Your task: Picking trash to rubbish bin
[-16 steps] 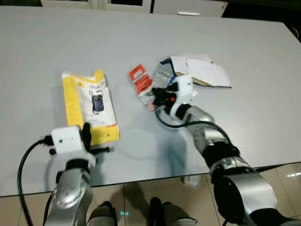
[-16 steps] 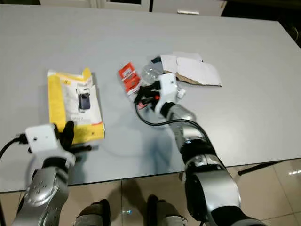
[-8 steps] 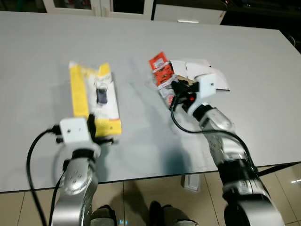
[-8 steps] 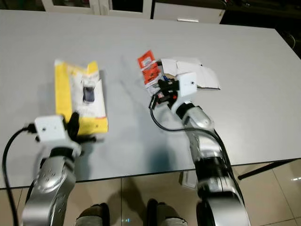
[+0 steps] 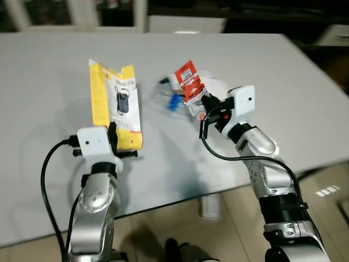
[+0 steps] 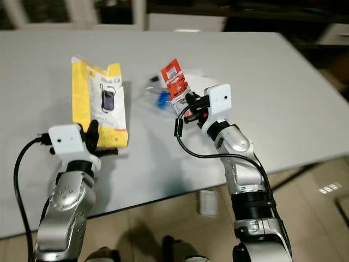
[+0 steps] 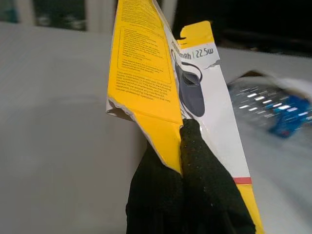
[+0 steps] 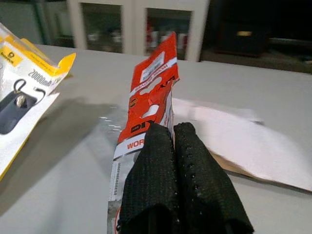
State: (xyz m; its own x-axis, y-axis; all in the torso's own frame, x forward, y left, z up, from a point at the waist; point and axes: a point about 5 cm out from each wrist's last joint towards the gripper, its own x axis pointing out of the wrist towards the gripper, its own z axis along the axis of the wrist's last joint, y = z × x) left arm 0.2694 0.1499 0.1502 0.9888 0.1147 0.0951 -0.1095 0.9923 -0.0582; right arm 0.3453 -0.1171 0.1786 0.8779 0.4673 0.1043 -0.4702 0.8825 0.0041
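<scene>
We see our left gripper [image 7: 183, 146] pinched tight on the lower torn edge of a flat yellow and white cardboard package [image 5: 115, 103] printed with a dark device; the package stands up from the fingers, lifted off the pale grey table [image 5: 49, 82] and tilted away from us. In the left wrist view the two black fingers [image 7: 204, 185] press together with the yellow card sandwiched between them, the card rising straight beyond the fingertips.

Our right gripper [image 8: 171, 134] is clamped on a narrow red and white plastic-fronted card packet [image 5: 188, 90], gripping it at its lower part so that the red top stands above the fingertips. In the right wrist view the black fingers [image 8: 195, 180] sit closed against each other with the packet's edge held between them. The packet is raised above the table, over its middle.

Just behind the red packet, on the table, lies a crumpled clear plastic wrapper with a blue piece [image 5: 170, 99], and beside it a torn white and brown cardboard sheet [image 8: 243, 146] lying flat. The two held pieces are well apart, the yellow package to our left and the red packet to our right.
</scene>
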